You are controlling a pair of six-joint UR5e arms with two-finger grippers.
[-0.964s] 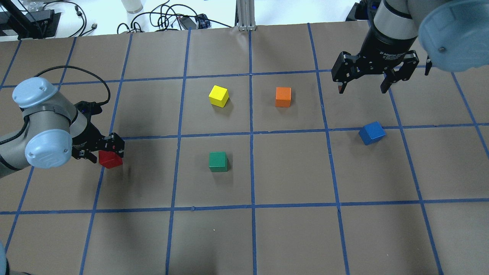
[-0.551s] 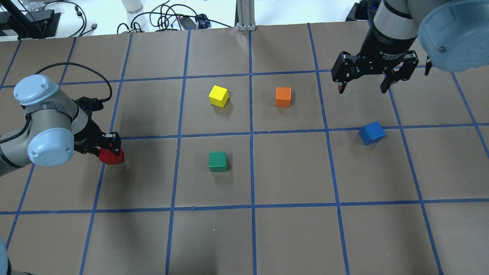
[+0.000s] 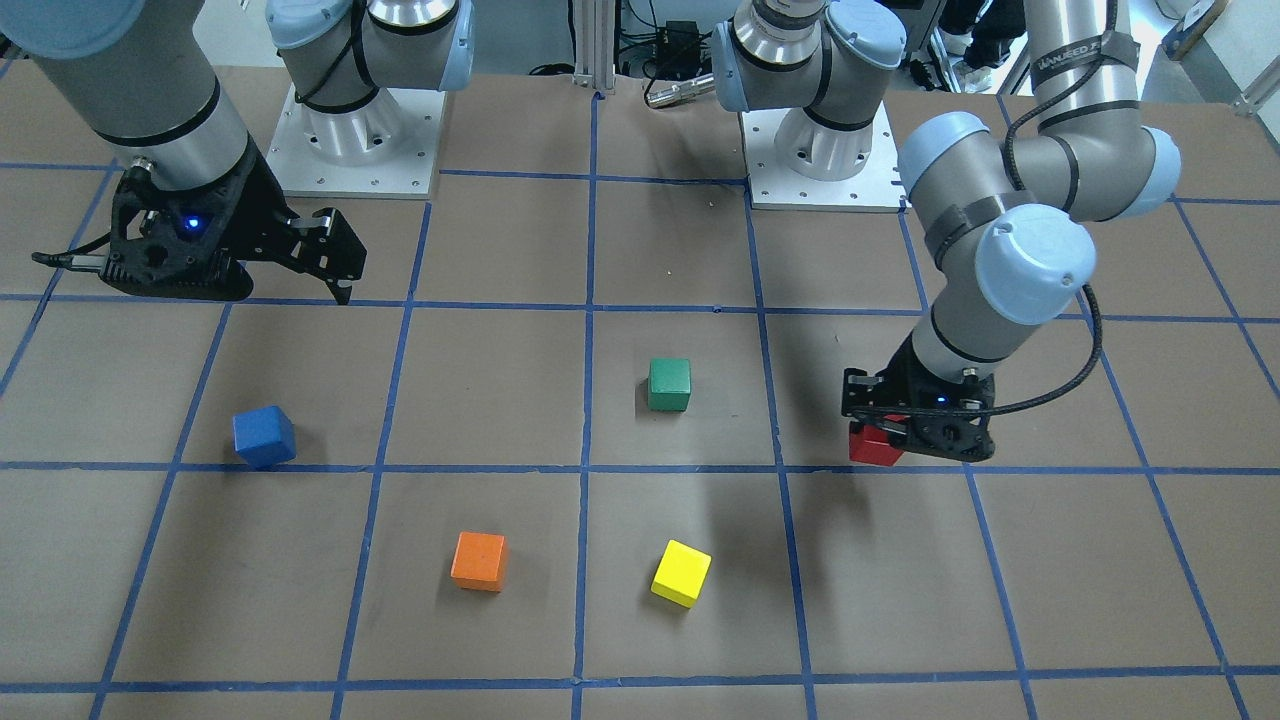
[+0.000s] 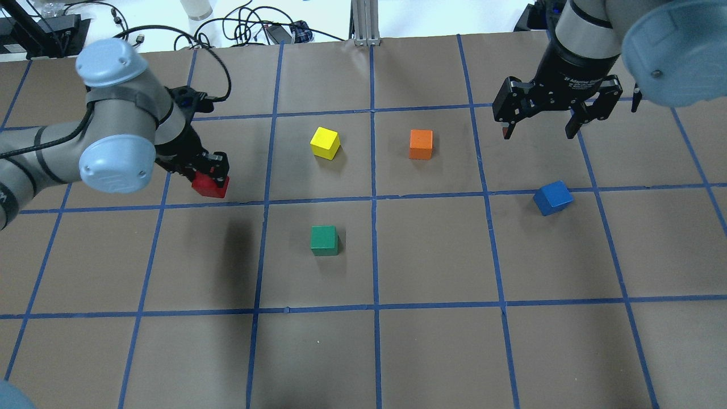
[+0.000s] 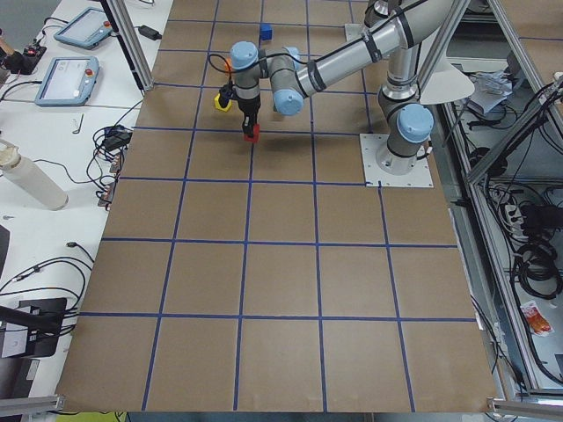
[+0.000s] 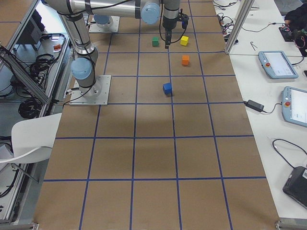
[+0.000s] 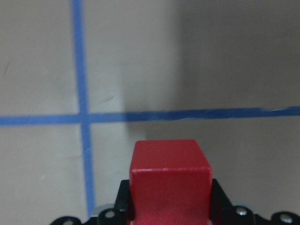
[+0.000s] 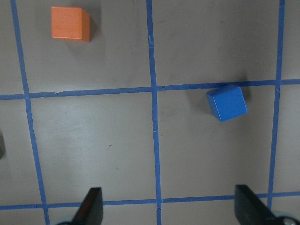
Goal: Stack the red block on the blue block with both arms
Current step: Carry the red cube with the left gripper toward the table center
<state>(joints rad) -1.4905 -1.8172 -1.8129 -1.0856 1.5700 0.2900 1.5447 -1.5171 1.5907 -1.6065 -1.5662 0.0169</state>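
My left gripper point(image 4: 209, 173) is shut on the red block point(image 4: 211, 186) and holds it above the table on the left side; the block shows in the left wrist view point(image 7: 169, 180) between the jaws, and in the front view point(image 3: 874, 444) under the left gripper point(image 3: 900, 425). The blue block point(image 4: 552, 197) lies on the table at the right, slightly rotated; it also shows in the front view point(image 3: 264, 436) and the right wrist view point(image 8: 227, 102). My right gripper point(image 4: 539, 132) hangs open and empty above the table, behind the blue block.
A yellow cube point(image 4: 325, 142), an orange cube point(image 4: 421, 144) and a green cube point(image 4: 324, 240) lie around the table's middle, between the red and blue blocks. Blue tape lines mark a grid on the brown table point(image 4: 431, 341).
My left arm has lifted the red block and carried it up and to the right, toward the table's middle. The right gripper and the blue block have not moved.
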